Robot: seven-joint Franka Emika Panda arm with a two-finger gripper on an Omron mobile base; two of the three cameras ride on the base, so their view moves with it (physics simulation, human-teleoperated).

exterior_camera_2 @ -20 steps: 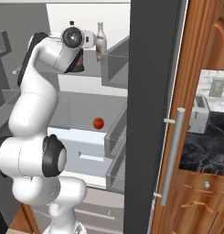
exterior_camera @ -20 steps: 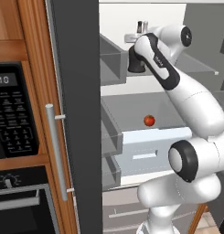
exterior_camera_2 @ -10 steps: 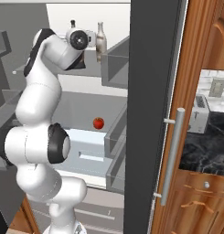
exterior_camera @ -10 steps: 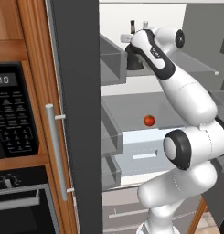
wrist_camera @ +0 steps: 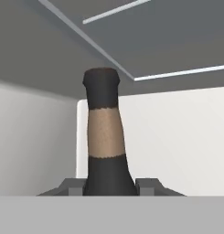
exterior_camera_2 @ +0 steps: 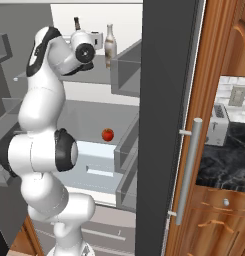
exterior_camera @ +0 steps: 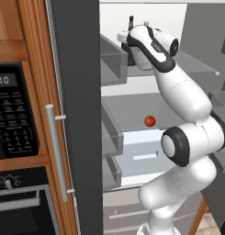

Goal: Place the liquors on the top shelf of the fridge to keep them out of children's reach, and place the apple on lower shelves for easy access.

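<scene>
My gripper [wrist_camera: 109,187] is shut on the dark liquor bottle [wrist_camera: 103,132], whose tan-banded neck rises between the fingers. In the base views the hand [exterior_camera: 131,46] reaches into the open fridge [exterior_camera: 77,92] at the level of the top shelf [exterior_camera: 196,64], and the bottle's black neck [exterior_camera_2: 77,23] sticks up above it. The pale liquor bottle [exterior_camera_2: 110,46] stands upright on the top shelf [exterior_camera_2: 89,76], just right of the hand. The red apple [exterior_camera: 149,121] [exterior_camera_2: 108,134] lies on a lower shelf [exterior_camera: 132,108]. Whether the dark bottle's base touches the shelf is hidden.
Grey door bins [exterior_camera: 111,59] [exterior_camera_2: 126,70] jut in on both sides of the opening. A pale blue-white drawer [exterior_camera: 141,153] sits closed under the apple. A black wall oven [exterior_camera: 13,114] sits left of the fridge, and wooden cabinets [exterior_camera_2: 219,150] stand to its right.
The arm has stretched upward and carried the dark bottle slightly higher and deeper into the fridge over the top shelf. The apple and the pale bottle have not moved.
</scene>
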